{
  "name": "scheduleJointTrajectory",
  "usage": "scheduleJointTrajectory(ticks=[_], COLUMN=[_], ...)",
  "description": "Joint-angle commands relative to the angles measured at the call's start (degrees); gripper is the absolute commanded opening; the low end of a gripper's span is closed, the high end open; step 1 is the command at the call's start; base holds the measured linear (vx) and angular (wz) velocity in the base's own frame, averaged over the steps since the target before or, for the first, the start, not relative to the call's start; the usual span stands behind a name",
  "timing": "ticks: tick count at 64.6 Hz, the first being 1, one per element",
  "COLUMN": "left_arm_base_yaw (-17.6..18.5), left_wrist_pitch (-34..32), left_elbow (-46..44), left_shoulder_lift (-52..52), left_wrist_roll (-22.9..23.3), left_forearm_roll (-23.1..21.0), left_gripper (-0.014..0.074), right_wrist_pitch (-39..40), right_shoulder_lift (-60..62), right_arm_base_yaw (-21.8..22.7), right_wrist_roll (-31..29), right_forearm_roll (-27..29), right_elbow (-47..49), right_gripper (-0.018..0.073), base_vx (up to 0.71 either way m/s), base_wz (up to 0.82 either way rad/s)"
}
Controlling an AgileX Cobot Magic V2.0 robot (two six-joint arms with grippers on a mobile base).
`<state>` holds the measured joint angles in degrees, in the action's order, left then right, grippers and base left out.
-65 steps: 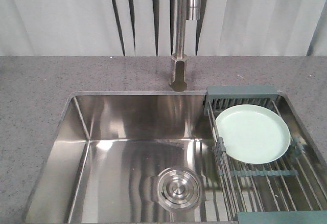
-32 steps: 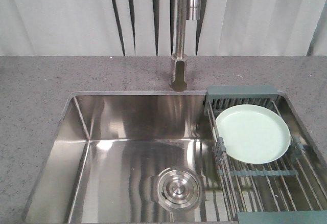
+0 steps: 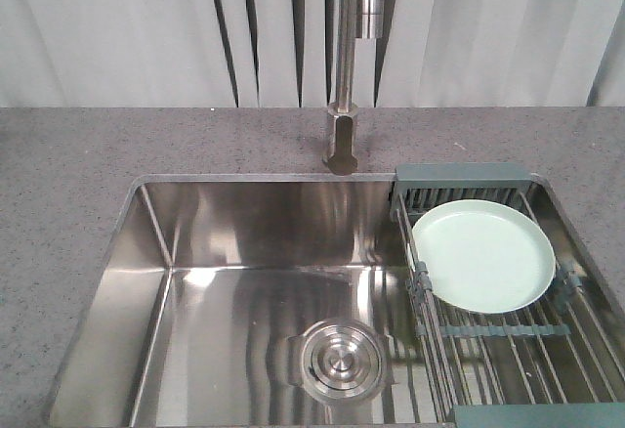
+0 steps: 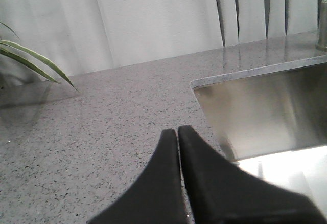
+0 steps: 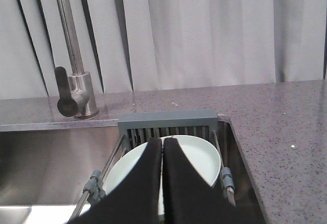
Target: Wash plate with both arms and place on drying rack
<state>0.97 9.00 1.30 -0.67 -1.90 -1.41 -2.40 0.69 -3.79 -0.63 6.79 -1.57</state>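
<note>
The pale mint-green plate (image 3: 481, 255) lies flat on the drying rack (image 3: 508, 335), which spans the right end of the sink. In the right wrist view the same plate (image 5: 204, 157) sits on the drying rack (image 5: 168, 119), partly hidden behind my right gripper (image 5: 163, 141), whose black fingers are shut with nothing between them, above the plate's near side. My left gripper (image 4: 177, 132) is shut and empty over the speckled counter, left of the sink's corner. Neither arm shows in the front view.
The steel sink basin (image 3: 244, 291) has a round drain (image 3: 339, 358) near its middle. A tall tap (image 3: 344, 76) stands behind it on the grey counter (image 3: 68, 184). White curtains hang behind. Plant leaves (image 4: 30, 60) reach in at the left wrist view's left edge.
</note>
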Motion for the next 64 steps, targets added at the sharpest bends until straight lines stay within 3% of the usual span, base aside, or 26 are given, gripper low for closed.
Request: scheduleJointTrajectory(ticks=[1,64], left_arm_base_yaw=[-0.2,-0.2], left_wrist_pitch=[-4.6,-4.6], left_elbow=[-1.3,-1.3], left_shoulder_lift=[-0.8,-0.8], left_wrist_roll=[0.5,0.5], left_forearm_roll=[0.0,0.0], left_gripper=[-0.0007,-0.0007], right_wrist_pitch=[4.4,4.3], right_shoulder_lift=[0.2,0.2], right_arm_base_yaw=[-0.1,-0.1], right_wrist_roll=[-0.2,-0.2], right_forearm_roll=[-0.5,-0.5], right_elbow=[-0.2,-0.2], right_gripper=[-0.0001,-0.0001], base_vx=[0.0,0.0], base_wz=[0.0,0.0])
